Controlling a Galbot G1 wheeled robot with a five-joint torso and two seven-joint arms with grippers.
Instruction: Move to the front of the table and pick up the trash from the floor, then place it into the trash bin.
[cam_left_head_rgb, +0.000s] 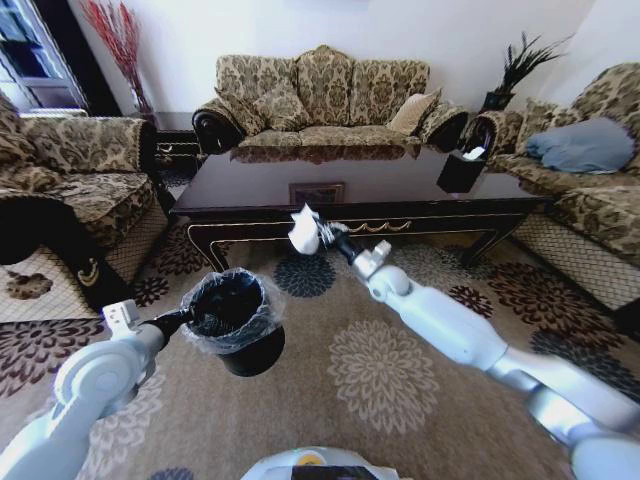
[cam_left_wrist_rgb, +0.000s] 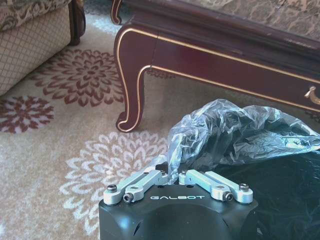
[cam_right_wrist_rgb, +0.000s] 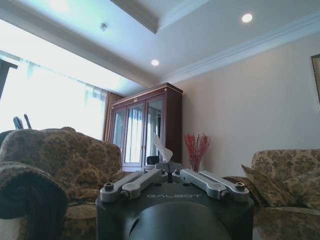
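Observation:
My left gripper (cam_left_head_rgb: 193, 322) is shut on the near rim of the trash bin (cam_left_head_rgb: 240, 335), a small black bucket lined with a crinkly clear bag (cam_left_wrist_rgb: 235, 132), held above the carpet. In the left wrist view the fingers (cam_left_wrist_rgb: 150, 181) pinch the rim and bag edge. My right gripper (cam_left_head_rgb: 320, 237) is raised in front of the table (cam_left_head_rgb: 330, 180), above and to the right of the bin, shut on a crumpled white tissue (cam_left_head_rgb: 303, 229). A bit of the tissue (cam_right_wrist_rgb: 162, 146) sticks out past the closed fingertips (cam_right_wrist_rgb: 155, 175). The table's curved leg (cam_left_wrist_rgb: 131, 85) stands just beyond the bin.
Patterned sofas flank the table on the left (cam_left_head_rgb: 70, 180), behind it (cam_left_head_rgb: 325, 95) and on the right (cam_left_head_rgb: 590, 160). A black tissue box (cam_left_head_rgb: 460, 170) sits on the table's right end. Open floral carpet (cam_left_head_rgb: 380, 370) lies between me and the table.

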